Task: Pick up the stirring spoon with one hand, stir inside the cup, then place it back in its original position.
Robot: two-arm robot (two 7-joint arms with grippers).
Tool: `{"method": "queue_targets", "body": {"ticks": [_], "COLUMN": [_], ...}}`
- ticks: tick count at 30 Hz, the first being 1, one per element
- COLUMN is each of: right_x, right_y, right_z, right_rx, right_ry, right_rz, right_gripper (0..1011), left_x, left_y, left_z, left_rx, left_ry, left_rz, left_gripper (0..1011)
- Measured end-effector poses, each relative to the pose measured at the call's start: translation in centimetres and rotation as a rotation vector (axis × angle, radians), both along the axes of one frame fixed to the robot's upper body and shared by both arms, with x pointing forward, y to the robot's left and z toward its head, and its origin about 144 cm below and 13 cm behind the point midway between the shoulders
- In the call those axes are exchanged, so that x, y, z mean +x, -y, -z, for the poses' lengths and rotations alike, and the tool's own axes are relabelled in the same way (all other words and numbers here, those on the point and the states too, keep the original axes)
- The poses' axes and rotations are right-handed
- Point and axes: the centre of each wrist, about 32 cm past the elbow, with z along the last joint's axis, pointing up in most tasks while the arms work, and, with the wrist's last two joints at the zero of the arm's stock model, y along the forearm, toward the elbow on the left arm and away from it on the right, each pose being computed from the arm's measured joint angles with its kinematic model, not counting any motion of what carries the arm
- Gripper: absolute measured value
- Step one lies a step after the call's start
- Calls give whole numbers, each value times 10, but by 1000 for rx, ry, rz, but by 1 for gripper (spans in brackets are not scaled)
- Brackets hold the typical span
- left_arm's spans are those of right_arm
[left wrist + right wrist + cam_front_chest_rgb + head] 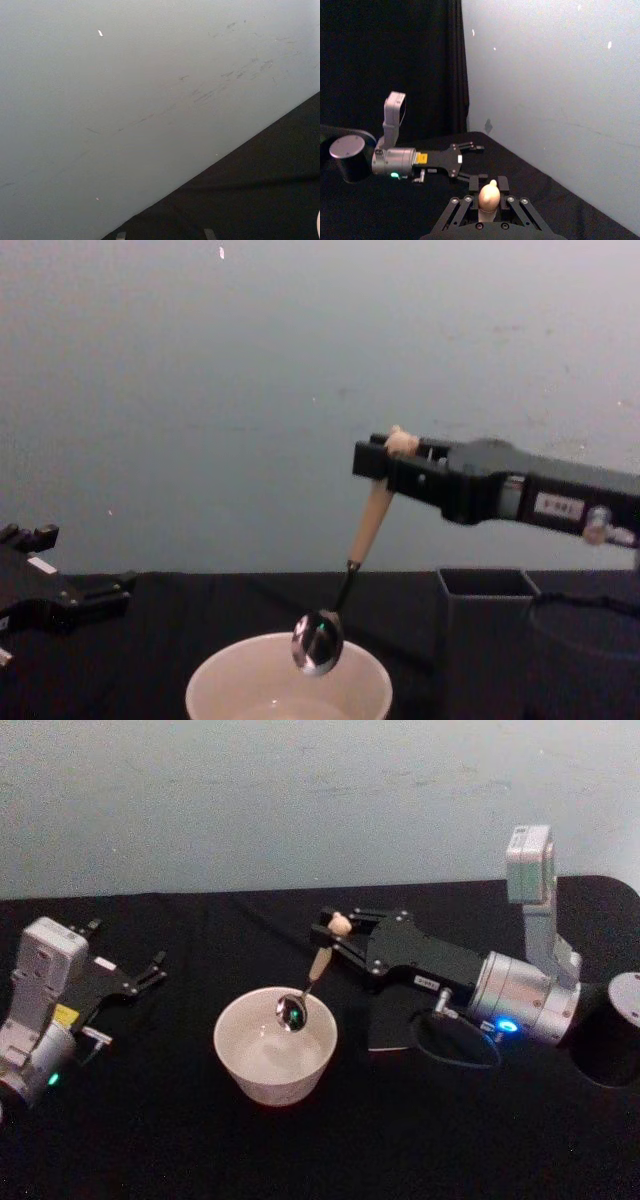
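Note:
My right gripper (335,932) reaches in from the right, above the table, and is shut on the beige handle of the stirring spoon (320,963) just below its knob. The spoon hangs tilted, and its shiny bowl (317,642) sits just over the rim of the cream cup (275,1055), above the inside. In the right wrist view the knob (489,197) stands up between the gripper's fingers. The dark grey square holder (485,635) stands right of the cup (288,688), under the right arm. My left gripper (126,944) rests open at the table's left.
A black cylinder with a grey top (625,1005) behind the right wrist is a joint of my right arm. A black cable (455,1055) loops beside the holder (395,1025). A pale wall backs the black table.

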Motion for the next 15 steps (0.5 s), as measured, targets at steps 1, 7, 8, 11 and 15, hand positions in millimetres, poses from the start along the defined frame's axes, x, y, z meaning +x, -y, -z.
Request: {"method": "queue_targets", "body": {"ticks": [1,7,8,11,15], "right_x": [1,8,10,13,20], "right_y": [-1,-8,-9,-12,-17], "right_z": [4,18,21,25,31], "right_rx": [-6,-20,-24,-30,-52], "right_ry": [1,10,17,32,61], "right_rz": [-3,-15,-17,-22,-30], "right_gripper": [211,211,211,211,211], "left_x": [0,0,0,0,0], "left_y": [0,0,0,0,0], "left_z": [0,0,0,0,0], "left_rx": [0,0,0,0,0], "left_ry": [0,0,0,0,0], "left_rz": [0,0,0,0,0], "left_gripper": [1001,1001,1001,1001,1001]}}
